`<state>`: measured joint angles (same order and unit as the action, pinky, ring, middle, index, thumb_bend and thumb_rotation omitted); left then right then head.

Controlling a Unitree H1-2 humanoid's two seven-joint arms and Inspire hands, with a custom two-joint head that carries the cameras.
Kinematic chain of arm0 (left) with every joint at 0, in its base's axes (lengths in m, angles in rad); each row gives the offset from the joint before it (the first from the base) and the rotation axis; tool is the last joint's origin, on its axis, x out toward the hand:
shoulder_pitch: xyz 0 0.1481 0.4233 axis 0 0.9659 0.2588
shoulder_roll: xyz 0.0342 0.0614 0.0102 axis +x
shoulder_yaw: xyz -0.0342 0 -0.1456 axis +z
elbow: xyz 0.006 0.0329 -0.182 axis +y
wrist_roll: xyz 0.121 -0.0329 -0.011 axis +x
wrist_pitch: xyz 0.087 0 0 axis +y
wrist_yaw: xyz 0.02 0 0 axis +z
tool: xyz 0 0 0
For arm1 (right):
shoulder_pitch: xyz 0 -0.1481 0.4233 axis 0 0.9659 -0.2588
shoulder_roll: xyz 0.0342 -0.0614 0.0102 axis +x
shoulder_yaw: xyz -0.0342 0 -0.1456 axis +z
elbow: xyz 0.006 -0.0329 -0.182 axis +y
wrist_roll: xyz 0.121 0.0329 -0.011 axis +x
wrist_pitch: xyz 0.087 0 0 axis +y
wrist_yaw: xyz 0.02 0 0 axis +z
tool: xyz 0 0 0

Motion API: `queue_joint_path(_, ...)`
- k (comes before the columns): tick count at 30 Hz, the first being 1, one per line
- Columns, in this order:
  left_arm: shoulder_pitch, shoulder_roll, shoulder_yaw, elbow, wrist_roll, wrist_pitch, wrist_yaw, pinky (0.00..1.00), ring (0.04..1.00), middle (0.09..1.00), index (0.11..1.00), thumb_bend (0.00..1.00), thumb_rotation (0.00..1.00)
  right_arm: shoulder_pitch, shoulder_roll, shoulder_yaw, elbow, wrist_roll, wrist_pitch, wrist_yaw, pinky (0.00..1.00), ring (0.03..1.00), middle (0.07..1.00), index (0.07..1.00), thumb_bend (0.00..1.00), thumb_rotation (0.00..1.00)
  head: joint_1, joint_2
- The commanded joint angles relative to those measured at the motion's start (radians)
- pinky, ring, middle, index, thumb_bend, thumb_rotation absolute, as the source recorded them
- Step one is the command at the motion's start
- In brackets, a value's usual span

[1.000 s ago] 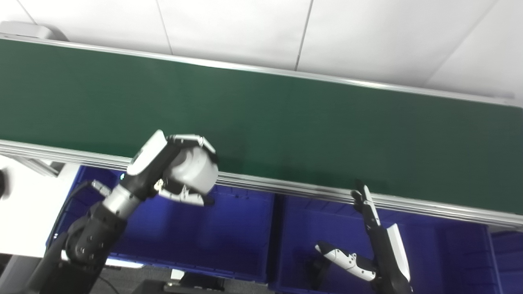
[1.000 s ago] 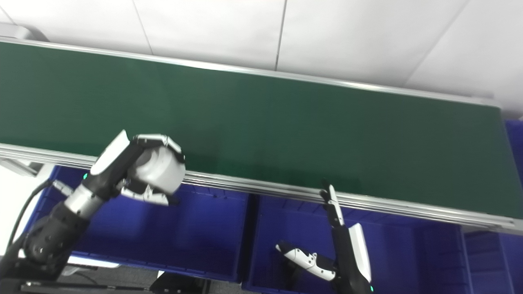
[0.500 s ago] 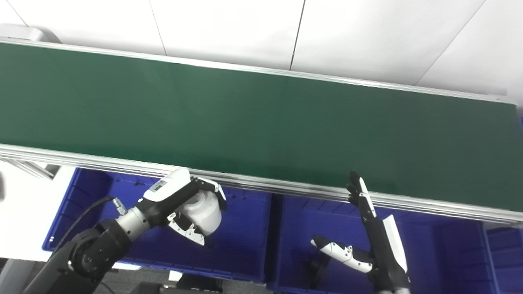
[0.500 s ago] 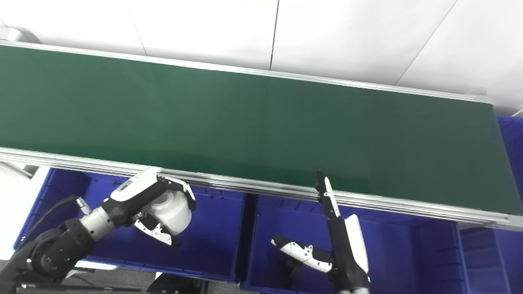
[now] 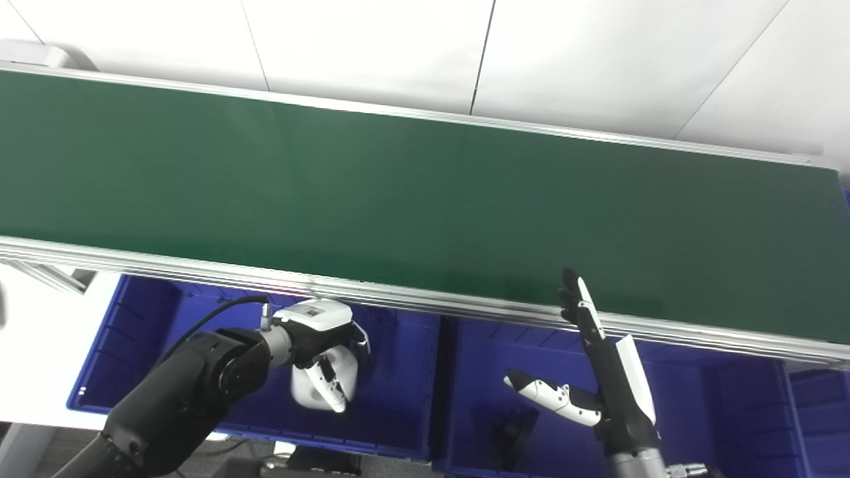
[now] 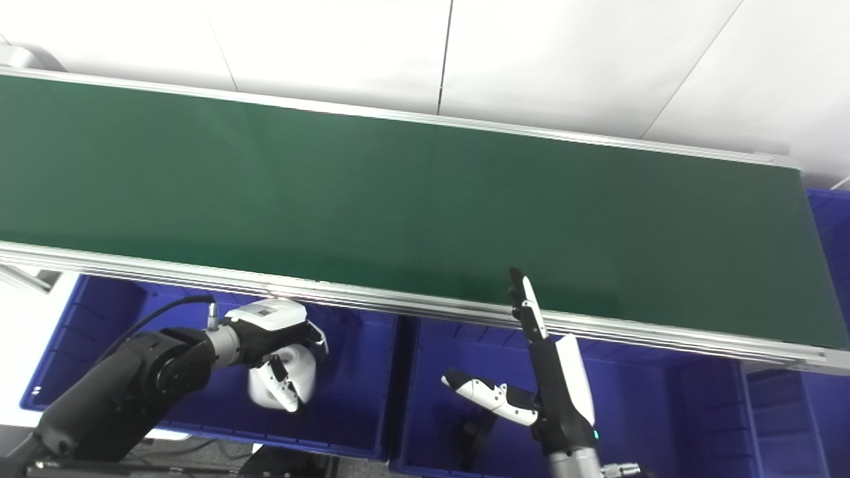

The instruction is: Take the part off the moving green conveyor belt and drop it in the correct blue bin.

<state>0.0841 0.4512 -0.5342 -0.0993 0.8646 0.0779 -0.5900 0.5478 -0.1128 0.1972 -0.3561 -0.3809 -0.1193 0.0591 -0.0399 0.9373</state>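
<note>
Left hand (image 5: 319, 345) low inside left blue plastic bin (image 5: 398, 425), fingers wrapped on white cylindrical part (image 5: 329, 385), positioned for drop. Right hand (image 5: 597, 372) over neighbouring blue bin (image 5: 717, 411), fingers spread, empty, waiting. Green conveyor belt (image 5: 425, 199) bare.

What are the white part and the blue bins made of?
The part, held in the left hand, looks like smooth white plastic: even colour, soft shine, rounded shape. It could be painted metal; the pictures can't settle that. The bins look like moulded plastic: solid blue, with ribbed walls and a slight gloss.
</note>
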Motion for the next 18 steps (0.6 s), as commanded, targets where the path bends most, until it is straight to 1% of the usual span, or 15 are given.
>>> queue_joint_path(1, 0.004, 0.051, 0.01, -0.074, 0.008, -0.044, 0.023, 1.0, 0.998, 0.998, 0.987, 0.93, 0.99, 0.011, 0.003, 0.001, -0.027, 0.004, -0.004, -0.006, 0.91, 0.954, 0.993, 1.0, 0.83, 0.53, -0.004, 0.0)
queue_joint_path(3, 0.02, 0.066, 0.017, -0.111, -0.017, -0.053, 0.01, 1.0, 1.0, 1.0, 0.997, 0.98, 1.0, 0.018, 0.007, 0.003, -0.031, 0.0, -0.002, -0.008, 0.92, 0.956, 0.994, 1.0, 0.83, 0.53, -0.01, -0.001)
queue_joint_path(6, 0.068, 0.083, 0.045, -0.17, -0.102, -0.094, 0.032, 1.0, 1.0, 1.0, 1.0, 1.0, 1.0, 0.03, 0.012, 0.003, -0.035, -0.005, -0.004, -0.014, 0.9, 0.955, 0.995, 1.0, 0.83, 0.54, -0.022, -0.001)
queue_joint_path(7, 0.088, 0.082, 0.064, -0.184, -0.152, -0.11, 0.048, 1.0, 1.0, 1.0, 1.0, 1.0, 1.0, 0.032, 0.013, 0.002, -0.035, -0.005, -0.005, -0.015, 0.91, 0.956, 0.995, 1.0, 0.83, 0.54, -0.022, -0.001)
queue_joint_path(8, 0.108, 0.081, 0.082, -0.194, -0.202, -0.129, 0.063, 1.0, 1.0, 1.0, 0.998, 1.0, 0.99, 0.036, 0.014, 0.002, -0.035, -0.008, -0.007, -0.018, 0.91, 0.955, 0.994, 1.0, 0.84, 0.54, -0.038, -0.005)
queue_joint_path(9, 0.132, 0.08, 0.104, -0.203, -0.273, -0.153, 0.077, 1.0, 1.0, 1.0, 0.998, 1.0, 0.98, 0.04, 0.015, 0.002, -0.034, -0.009, -0.012, -0.02, 0.91, 0.954, 0.992, 1.0, 0.84, 0.54, -0.044, -0.008)
queue_joint_path(10, 0.152, 0.079, 0.124, -0.205, -0.341, -0.178, 0.087, 1.0, 1.0, 1.0, 0.993, 0.98, 0.92, 0.043, 0.016, 0.002, -0.033, -0.01, -0.017, -0.022, 0.9, 0.952, 0.992, 1.0, 0.83, 0.53, -0.05, -0.008)
queue_joint_path(11, 0.171, 0.077, 0.144, -0.196, -0.42, -0.218, 0.101, 1.0, 1.0, 1.0, 0.992, 0.98, 0.92, 0.046, 0.016, 0.002, -0.032, -0.012, -0.021, -0.023, 0.9, 0.952, 0.992, 1.0, 0.83, 0.53, -0.064, -0.01)
queue_joint_path(12, 0.187, 0.072, 0.161, -0.18, -0.493, -0.262, 0.115, 1.0, 0.99, 0.993, 0.976, 0.97, 0.87, 0.048, 0.015, 0.002, -0.028, -0.013, -0.029, -0.025, 0.9, 0.952, 0.993, 1.0, 0.83, 0.53, -0.071, -0.013)
queue_joint_path(14, 0.215, 0.059, 0.185, -0.15, -0.61, -0.333, 0.129, 0.98, 0.974, 0.98, 0.96, 0.96, 0.82, 0.052, 0.014, 0.003, -0.021, -0.015, -0.04, -0.029, 0.9, 0.952, 0.993, 1.0, 0.83, 0.54, -0.088, -0.018)
queue_joint_path(16, 0.234, 0.04, 0.197, -0.119, -0.704, -0.392, 0.134, 0.92, 0.962, 0.975, 0.946, 0.94, 0.74, 0.058, 0.012, 0.004, -0.017, -0.015, -0.05, -0.033, 0.9, 0.952, 0.993, 1.0, 0.83, 0.54, -0.106, -0.027)
queue_joint_path(18, 0.241, 0.022, 0.199, -0.093, -0.753, -0.437, 0.139, 0.89, 0.956, 0.98, 0.946, 0.92, 0.7, 0.067, 0.009, 0.008, -0.015, -0.018, -0.056, -0.04, 0.89, 0.952, 0.993, 1.0, 0.83, 0.54, -0.12, -0.028)
